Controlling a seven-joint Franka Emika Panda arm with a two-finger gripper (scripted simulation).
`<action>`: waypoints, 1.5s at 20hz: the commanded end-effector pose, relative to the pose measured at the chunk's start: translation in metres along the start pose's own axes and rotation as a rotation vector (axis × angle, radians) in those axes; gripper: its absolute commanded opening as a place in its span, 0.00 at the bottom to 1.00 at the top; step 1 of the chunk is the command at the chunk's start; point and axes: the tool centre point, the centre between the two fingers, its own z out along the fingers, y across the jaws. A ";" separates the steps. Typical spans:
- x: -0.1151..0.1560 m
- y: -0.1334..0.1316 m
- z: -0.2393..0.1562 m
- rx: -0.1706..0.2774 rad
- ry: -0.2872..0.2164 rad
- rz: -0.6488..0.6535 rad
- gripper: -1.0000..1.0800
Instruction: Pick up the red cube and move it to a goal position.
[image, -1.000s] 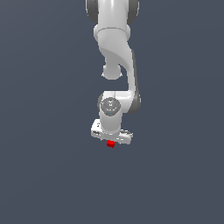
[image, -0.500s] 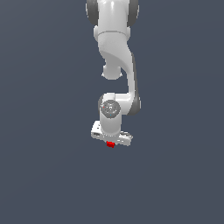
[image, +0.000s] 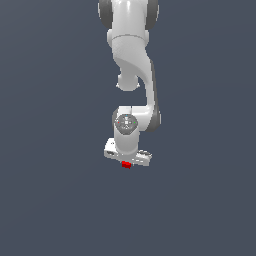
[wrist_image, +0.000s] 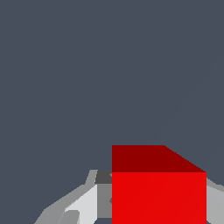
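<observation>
The red cube is tiny and shows just under the white gripper, which hangs from the arm in the middle of the exterior view. In the wrist view the red cube sits between the two fingers, with a grey pad against one side and the other finger against the opposite side. The gripper is shut on the cube. Whether the cube rests on the dark surface or is held just above it cannot be told.
A plain dark grey-blue surface fills both views around the arm. The white arm reaches down from the top of the exterior view. No other objects show.
Hardly anything: the gripper and the red cube stay at almost the same spot, with the cube still between the fingers.
</observation>
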 end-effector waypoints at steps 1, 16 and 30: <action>-0.001 -0.001 -0.004 0.000 0.001 0.000 0.00; -0.045 -0.008 -0.077 0.000 0.001 0.000 0.00; -0.109 -0.020 -0.190 0.000 0.001 0.000 0.00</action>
